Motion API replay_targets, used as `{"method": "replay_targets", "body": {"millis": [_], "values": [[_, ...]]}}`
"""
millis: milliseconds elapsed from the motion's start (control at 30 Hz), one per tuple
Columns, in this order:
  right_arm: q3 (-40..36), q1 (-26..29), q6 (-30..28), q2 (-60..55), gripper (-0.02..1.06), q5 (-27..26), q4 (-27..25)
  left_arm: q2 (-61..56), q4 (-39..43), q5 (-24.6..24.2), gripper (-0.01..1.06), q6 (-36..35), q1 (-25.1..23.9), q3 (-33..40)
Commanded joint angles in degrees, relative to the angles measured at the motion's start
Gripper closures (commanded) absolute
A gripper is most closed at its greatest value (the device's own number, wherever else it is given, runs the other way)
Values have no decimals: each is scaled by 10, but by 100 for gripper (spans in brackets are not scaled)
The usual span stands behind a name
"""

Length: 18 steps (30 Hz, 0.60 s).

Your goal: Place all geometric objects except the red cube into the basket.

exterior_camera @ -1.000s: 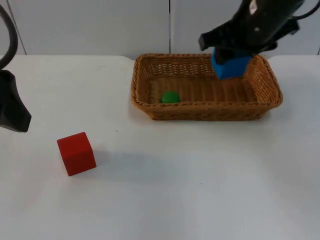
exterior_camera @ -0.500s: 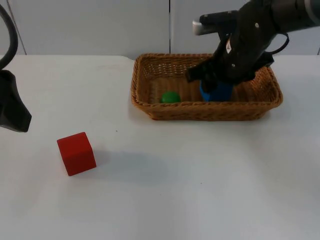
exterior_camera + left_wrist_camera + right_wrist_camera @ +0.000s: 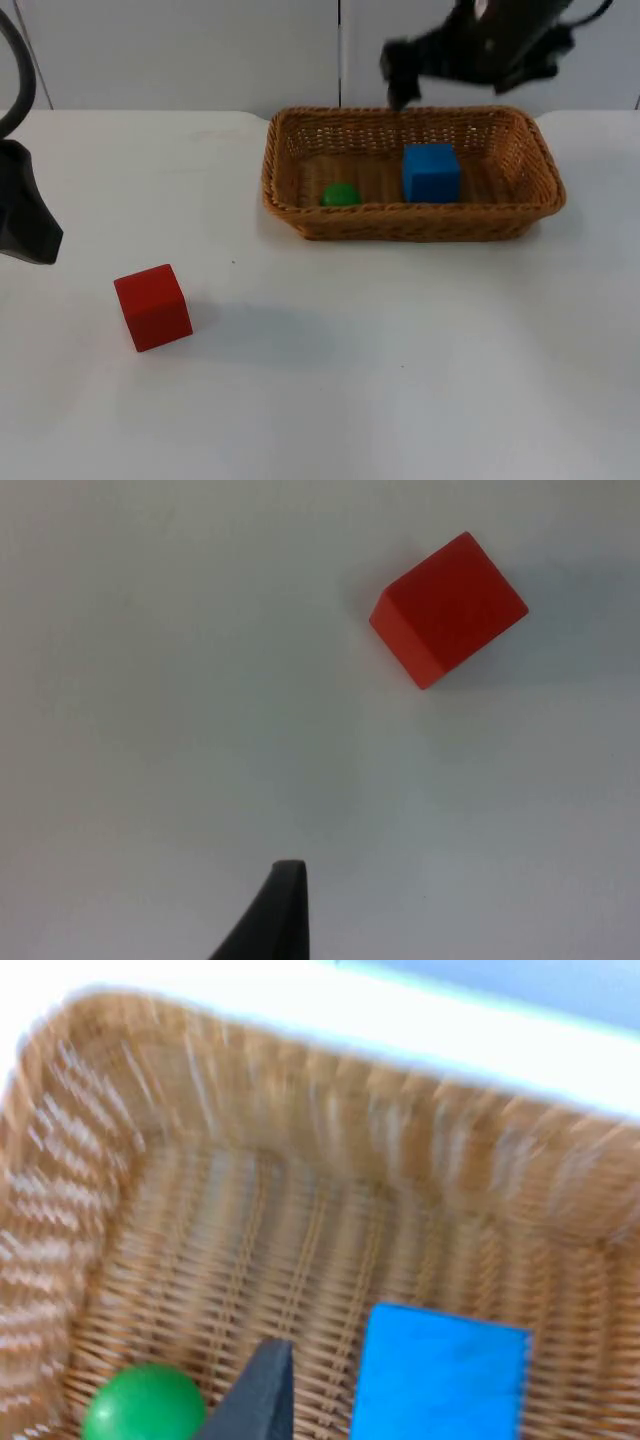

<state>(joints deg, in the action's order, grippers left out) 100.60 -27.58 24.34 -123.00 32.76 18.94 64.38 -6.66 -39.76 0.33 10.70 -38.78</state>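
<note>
Blue cube point(image 3: 431, 172) and green ball point(image 3: 341, 194) in basket point(image 3: 280, 160); red cube point(image 3: 152, 306) on table. Right gripper point(image 3: 400, 80) above basket's far rim, released, holding nothing: retreat clear of rim. Left gripper point(image 3: 25, 215) waits; grip state unclear.

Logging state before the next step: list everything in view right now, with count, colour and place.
basket: one, tan wicker, on the far right part of the table.
blue cube: one, blue, inside the basket, right of its middle.
green ball: one, green, inside the basket, near its left end, apart from the blue cube.
red cube: one, red, on the table at front left, outside the basket.
table: one, white, ends at the grey partition wall.
left gripper: black, waiting at the table's left edge, above the red cube's area.
right gripper: black, raised above the basket's far rim.
</note>
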Motion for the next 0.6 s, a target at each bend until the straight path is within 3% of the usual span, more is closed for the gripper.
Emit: {"method": "replay_targets", "body": {"millis": [0, 133, 267, 433, 567], "values": [[4, -3, 0, 42, -1, 28, -7, -3, 0, 3, 0, -3, -1, 3], [4, -3, -47, 108, -1, 117, -23, -3, 0, 6, 0, -3, -1, 3], [4, -3, -100, 141, -1, 163, -47, -3, 0, 14, 0, -3, -1, 3], [3, -3, -149, 173, -1, 185, -87, -3, 0, 15, 0, -3, -1, 3], [-4, -3, -154, 204, -1, 183, -105, -3, 0, 15, 0, -3, -1, 3]]}}
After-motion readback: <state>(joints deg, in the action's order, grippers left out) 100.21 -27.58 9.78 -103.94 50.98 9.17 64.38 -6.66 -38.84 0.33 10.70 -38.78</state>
